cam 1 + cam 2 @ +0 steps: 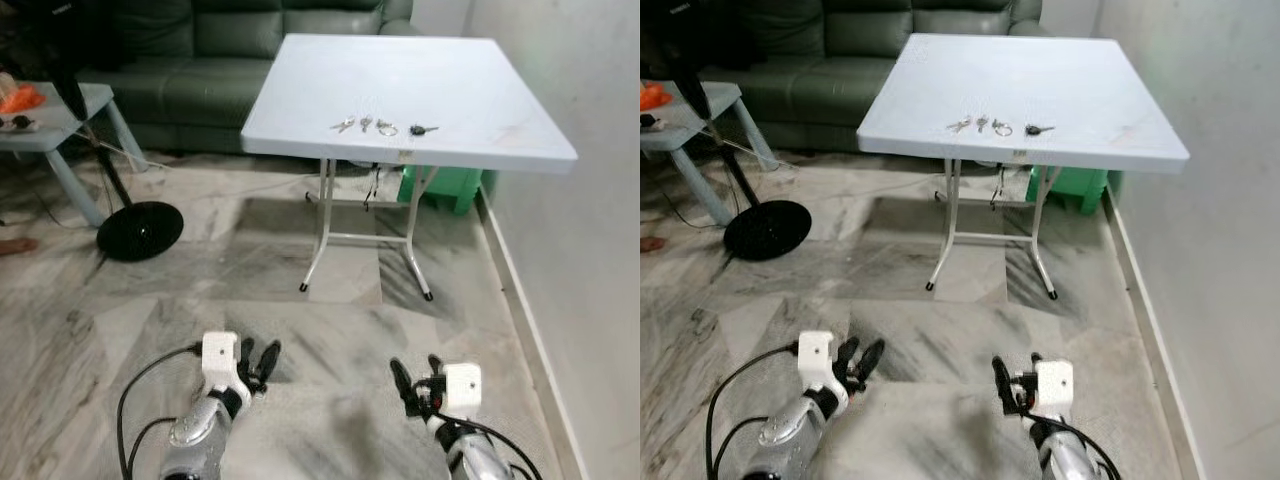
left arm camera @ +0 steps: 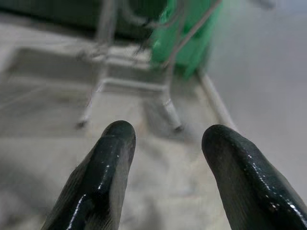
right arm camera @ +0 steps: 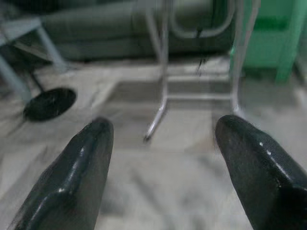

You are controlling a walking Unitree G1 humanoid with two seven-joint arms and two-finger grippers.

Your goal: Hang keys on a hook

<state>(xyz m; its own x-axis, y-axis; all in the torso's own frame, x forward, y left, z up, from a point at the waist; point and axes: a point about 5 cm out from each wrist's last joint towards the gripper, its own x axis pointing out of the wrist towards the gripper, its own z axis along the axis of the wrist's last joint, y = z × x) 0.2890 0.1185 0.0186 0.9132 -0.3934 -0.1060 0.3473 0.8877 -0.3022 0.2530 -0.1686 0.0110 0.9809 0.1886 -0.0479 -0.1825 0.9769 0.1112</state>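
Left eye view gives you the keys [image 1: 382, 126] as a short row of small metal pieces, one with a dark head, lying flat on the pale grey folding table [image 1: 480, 90] near its front edge. You can see the table standing close to the white wall [image 1: 580, 200] on the robot's right, on thin white metal legs [image 1: 320, 225] joined by a crossbar. Under it, at the back, you'll spot a green plastic stool [image 1: 450, 185] and a dangling cable.

Behind the table runs a dark green sofa [image 1: 200, 50]. Off to your left stands a small light blue side table [image 1: 60, 125] with an orange object on it, and beside that a floor fan's round black base [image 1: 140, 230] on the marble floor [image 1: 300, 320].

Both arms are low in front of you, well short of the table. Your left gripper [image 2: 165, 143] has its two black fingers spread with nothing between them; your right gripper [image 3: 163, 139] is likewise spread and empty, pointing toward the table legs
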